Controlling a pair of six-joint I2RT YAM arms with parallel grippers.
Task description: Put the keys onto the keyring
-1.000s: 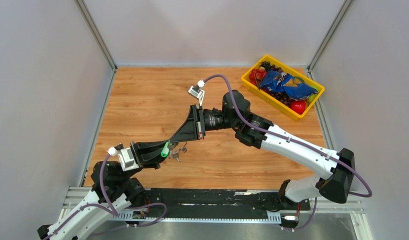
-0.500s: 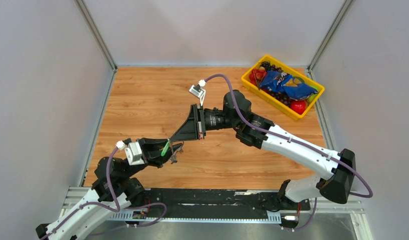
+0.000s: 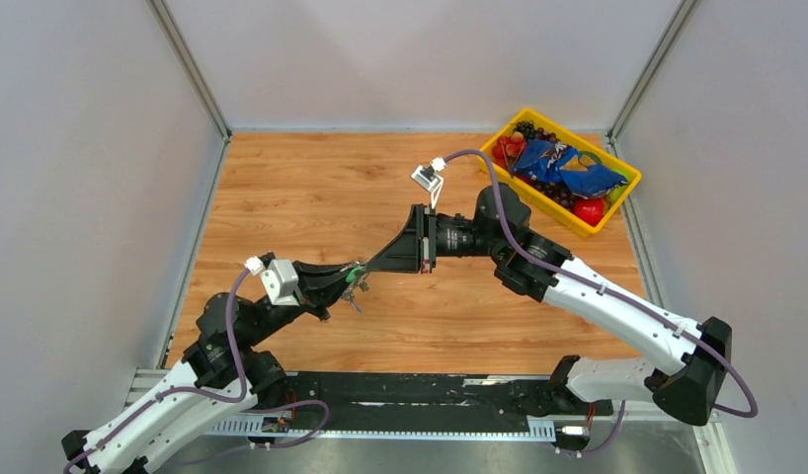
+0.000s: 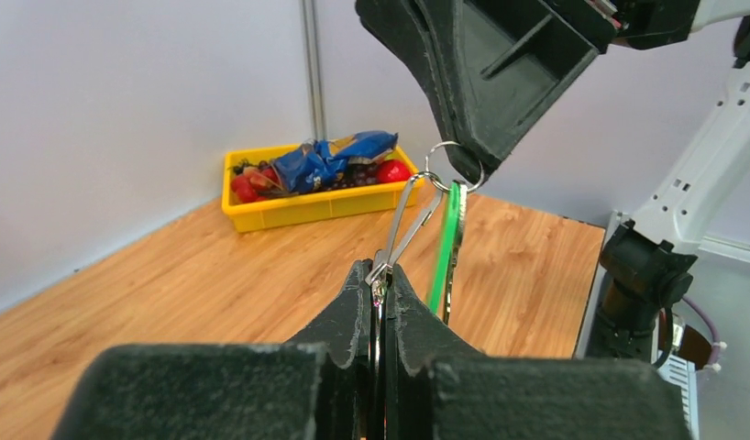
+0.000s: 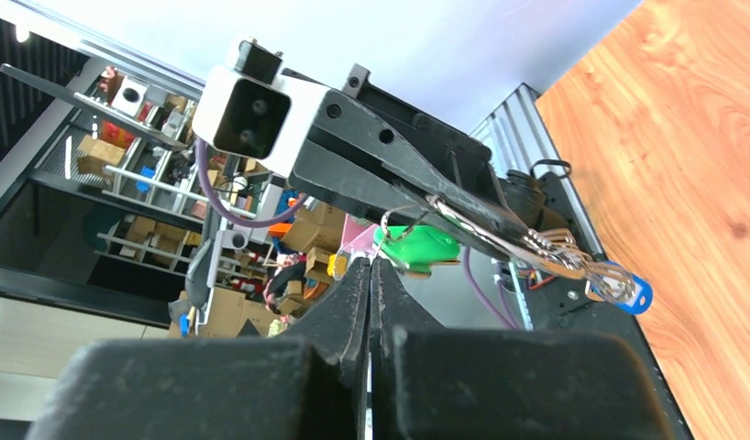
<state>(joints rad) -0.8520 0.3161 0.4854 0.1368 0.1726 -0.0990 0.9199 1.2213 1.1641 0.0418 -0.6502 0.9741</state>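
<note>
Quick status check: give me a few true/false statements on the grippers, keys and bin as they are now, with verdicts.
1. The left gripper has its fingers open. False: they are shut on a thin metal clip.
2. The right gripper pinches the keyring. True.
3. The green tag hangs just beside the clip. True.
4. The yellow bin sits at the table's far left corner. False: it is at the far right corner.
5. The blue tag lies in the bin. False: it hangs from the bundle at the left fingers.
</note>
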